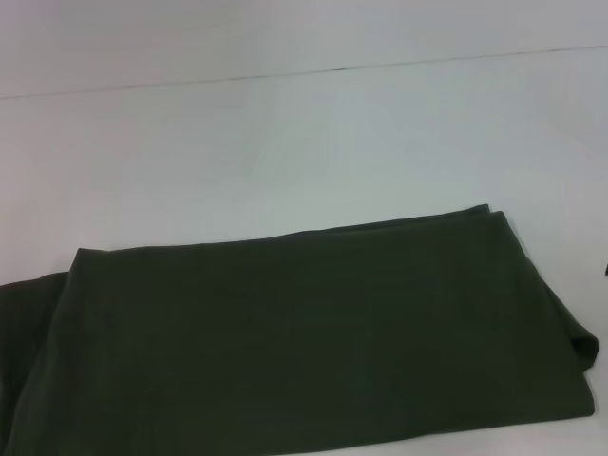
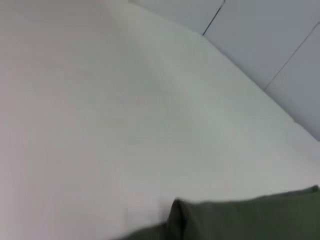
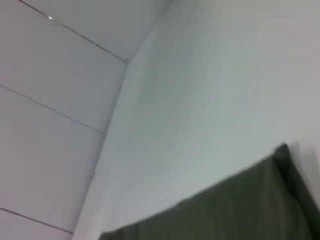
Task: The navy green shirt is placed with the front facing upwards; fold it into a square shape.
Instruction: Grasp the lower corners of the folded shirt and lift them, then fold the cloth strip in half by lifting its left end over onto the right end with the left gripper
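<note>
The navy green shirt [image 1: 313, 332] lies folded on the white table [image 1: 285, 142], a wide dark olive band across the near half of the head view, plain side up, no lettering showing. Its right end is doubled over into a rounded fold, and its left end runs out of view. A corner of the shirt [image 2: 240, 220] shows in the left wrist view, and another corner of the shirt [image 3: 235, 205] in the right wrist view. Neither gripper shows in any view.
The white table stretches beyond the shirt to a far edge [image 1: 313, 71], with a pale wall behind it. The wrist views show wall panels with dark seams [image 3: 60, 112] next to the table.
</note>
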You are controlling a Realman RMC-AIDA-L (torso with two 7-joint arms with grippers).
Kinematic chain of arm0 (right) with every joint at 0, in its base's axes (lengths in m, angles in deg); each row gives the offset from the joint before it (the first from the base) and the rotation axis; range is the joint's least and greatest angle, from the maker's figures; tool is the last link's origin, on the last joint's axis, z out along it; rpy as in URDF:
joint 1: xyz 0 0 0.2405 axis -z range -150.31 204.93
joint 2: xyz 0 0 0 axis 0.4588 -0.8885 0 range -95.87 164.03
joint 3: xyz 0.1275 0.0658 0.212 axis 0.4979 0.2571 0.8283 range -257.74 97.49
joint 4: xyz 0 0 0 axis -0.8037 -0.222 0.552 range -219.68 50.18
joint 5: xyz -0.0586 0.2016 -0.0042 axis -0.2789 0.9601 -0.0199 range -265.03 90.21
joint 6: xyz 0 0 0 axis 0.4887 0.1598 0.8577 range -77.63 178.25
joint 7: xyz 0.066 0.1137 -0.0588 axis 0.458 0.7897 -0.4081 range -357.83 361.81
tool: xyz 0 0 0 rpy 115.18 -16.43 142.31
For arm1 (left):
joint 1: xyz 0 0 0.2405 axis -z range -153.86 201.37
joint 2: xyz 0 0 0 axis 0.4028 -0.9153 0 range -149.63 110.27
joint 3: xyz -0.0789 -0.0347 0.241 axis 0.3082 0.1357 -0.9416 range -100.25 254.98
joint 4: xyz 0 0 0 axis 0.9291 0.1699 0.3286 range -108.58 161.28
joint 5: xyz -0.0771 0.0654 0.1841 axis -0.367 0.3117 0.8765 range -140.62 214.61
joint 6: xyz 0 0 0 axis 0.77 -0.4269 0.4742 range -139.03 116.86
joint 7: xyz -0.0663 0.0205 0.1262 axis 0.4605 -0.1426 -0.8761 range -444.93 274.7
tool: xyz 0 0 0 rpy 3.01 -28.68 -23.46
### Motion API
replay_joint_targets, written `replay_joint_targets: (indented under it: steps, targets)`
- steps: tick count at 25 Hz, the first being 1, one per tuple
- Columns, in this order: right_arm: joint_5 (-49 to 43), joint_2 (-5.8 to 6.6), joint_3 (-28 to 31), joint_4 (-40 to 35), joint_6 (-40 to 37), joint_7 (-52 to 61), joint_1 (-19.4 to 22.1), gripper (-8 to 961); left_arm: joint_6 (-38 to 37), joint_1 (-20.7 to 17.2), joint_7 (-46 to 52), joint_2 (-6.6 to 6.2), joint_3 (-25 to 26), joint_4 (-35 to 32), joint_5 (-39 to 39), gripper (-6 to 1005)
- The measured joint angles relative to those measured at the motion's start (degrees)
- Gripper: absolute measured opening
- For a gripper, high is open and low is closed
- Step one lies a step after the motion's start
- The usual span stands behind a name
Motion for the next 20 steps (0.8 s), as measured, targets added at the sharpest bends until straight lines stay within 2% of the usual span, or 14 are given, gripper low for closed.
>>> replay_joint_targets:
  steps: [3, 7, 13, 16, 20]
  targets:
    - [2.6, -0.42, -0.1, 0.0, -0.1, 0.0, -1.0, 713, 0.5, 1.7, 0.2, -0.82, 0.0, 2.0, 0.0, 844]
    - [4.8, -1.12, -0.4, 0.6, -0.5, -0.8, -3.2, 735, 1.1, 3.2, 0.4, -1.24, 0.0, 2.6, 0.1, 849]
    - [5.5, -2.17, -0.5, 1.9, -0.5, -2.5, -8.1, 940, 4.6, 4.2, 2.8, -1.54, -0.5, 2.8, 0.0, 853]
    - [5.5, -2.76, -0.6, 2.1, -0.3, -2.8, -10.7, 942, 5.0, 4.3, 4.4, -1.88, -1.6, 2.8, 0.4, 852]
    - [5.4, -2.92, -0.7, 2.1, 0.0, -2.5, -12.7, 944, 5.0, 4.3, 7.4, -2.46, -4.3, 2.4, 1.7, 849]
